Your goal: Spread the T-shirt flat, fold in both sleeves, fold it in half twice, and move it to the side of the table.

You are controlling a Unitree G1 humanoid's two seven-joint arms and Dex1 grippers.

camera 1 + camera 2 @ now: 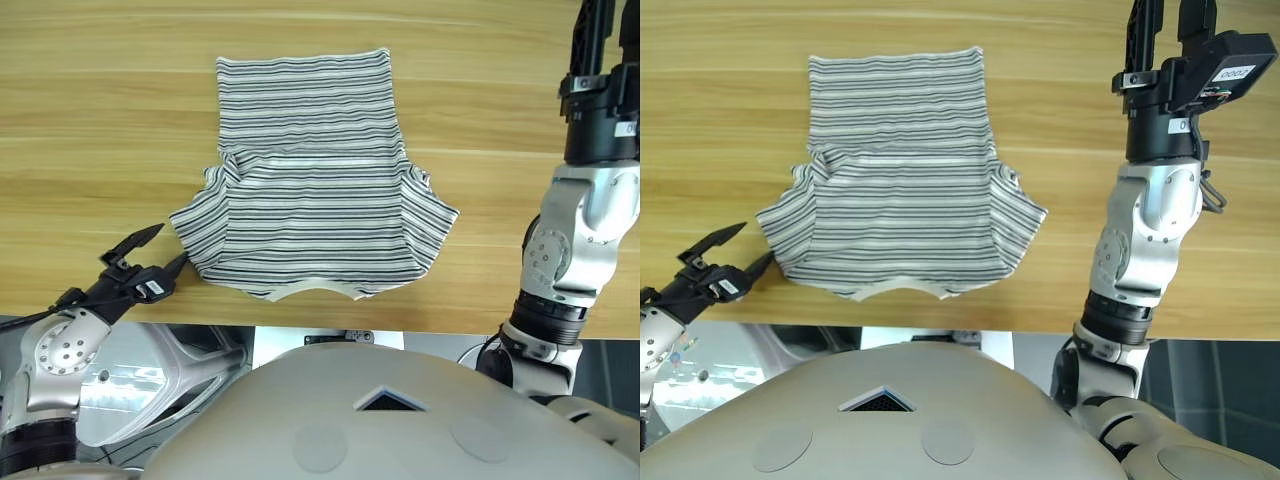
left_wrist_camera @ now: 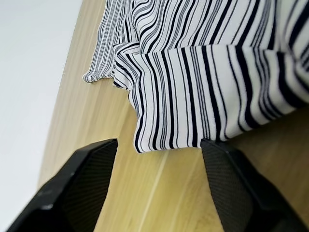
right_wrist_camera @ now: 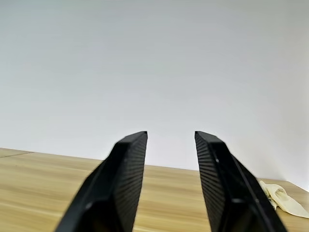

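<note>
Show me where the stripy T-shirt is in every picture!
Left eye view: T-shirt, centre of table.
Right eye view: T-shirt left of middle.
Left wrist view: T-shirt edge just beyond open left hand.
Right wrist view: table beyond right hand.
Shared landmark: the wooden table.

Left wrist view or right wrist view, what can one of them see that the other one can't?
Left wrist view: the striped T-shirt, with one edge lying on the table close in front of the left gripper, whose fingers are spread open. Right wrist view: the right gripper, open too and pointing out over the table, a plain pale wall behind it, and a small crumpled yellowish thing far off on the wood. Both: the wooden table and a pair of open black fingers.
</note>
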